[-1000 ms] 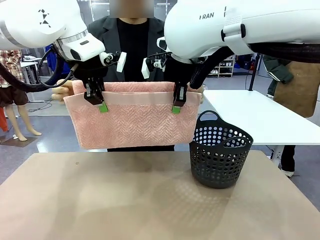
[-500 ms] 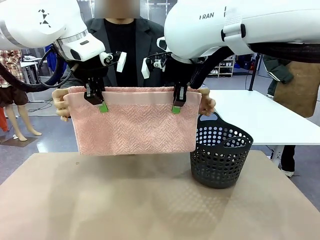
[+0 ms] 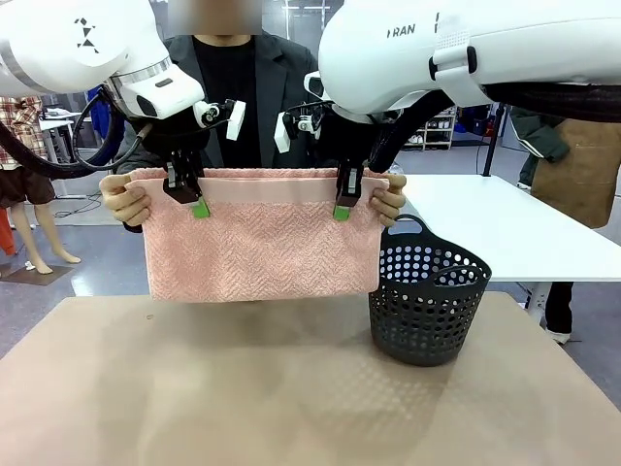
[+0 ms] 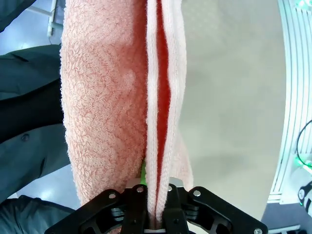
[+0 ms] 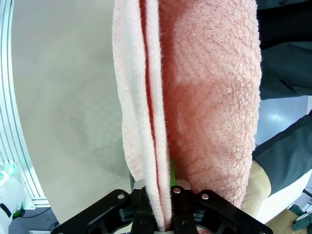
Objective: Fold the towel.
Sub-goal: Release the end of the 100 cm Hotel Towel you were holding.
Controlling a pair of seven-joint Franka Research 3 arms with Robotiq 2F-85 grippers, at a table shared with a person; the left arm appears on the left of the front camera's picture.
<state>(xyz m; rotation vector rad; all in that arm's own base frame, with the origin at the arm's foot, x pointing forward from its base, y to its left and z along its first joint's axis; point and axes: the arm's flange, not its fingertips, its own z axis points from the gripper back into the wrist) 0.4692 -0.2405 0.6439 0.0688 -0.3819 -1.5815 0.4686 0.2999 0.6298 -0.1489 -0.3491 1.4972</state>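
The pale salmon-pink towel hangs folded in the air above the far side of the table, its smooth band along the top. My left gripper is shut on the top edge near the left corner, my right gripper shut on it near the right corner. A person's hands grip both upper corners just outside my grippers. In the left wrist view the towel runs up from my shut fingers, its layers edge-on. The right wrist view gives the same sight of the towel between shut fingers.
A dark perforated basket with a handle stands on the right side of the tan table, close to the towel's right edge. The person stands right behind the towel. A white table lies at the far right.
The person's hands have come up from behind and taken hold of the towel's two upper corners; the hanging part now sits a little lower and narrower. My grippers have stayed in place.
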